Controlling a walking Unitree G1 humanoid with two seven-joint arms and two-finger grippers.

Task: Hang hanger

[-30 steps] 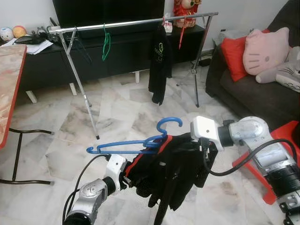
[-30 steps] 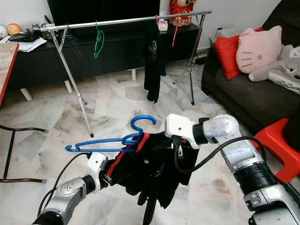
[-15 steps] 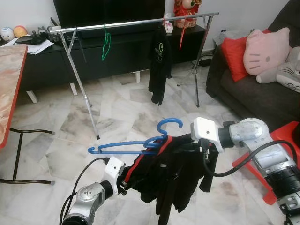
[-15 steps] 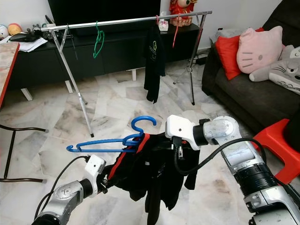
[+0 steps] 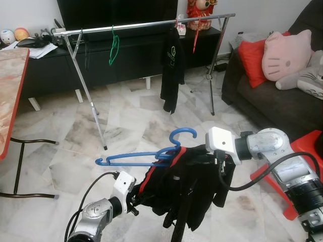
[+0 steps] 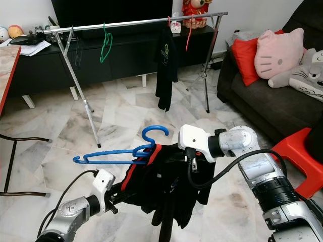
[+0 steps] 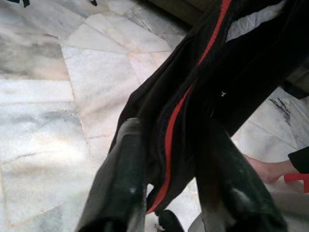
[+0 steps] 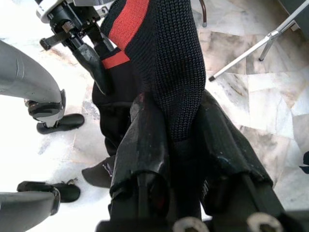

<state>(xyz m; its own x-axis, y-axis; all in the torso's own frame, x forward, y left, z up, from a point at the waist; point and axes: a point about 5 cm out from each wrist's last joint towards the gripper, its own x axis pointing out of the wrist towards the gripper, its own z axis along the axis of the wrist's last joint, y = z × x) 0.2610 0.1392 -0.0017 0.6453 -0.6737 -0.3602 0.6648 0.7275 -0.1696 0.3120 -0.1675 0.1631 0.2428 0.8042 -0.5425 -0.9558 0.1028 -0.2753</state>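
We are mid-carry: our left gripper (image 7: 169,193) pinches the black garment (image 5: 194,186), the blue hanger (image 5: 146,154) just above it, and our right gripper (image 8: 178,145) clamps the same cloth. Next we judge the hook must reach the clothes rail (image 5: 151,23) well ahead.

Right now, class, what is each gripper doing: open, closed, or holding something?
Left gripper: closed on the black garment with red trim.
Right gripper: closed on the same garment.
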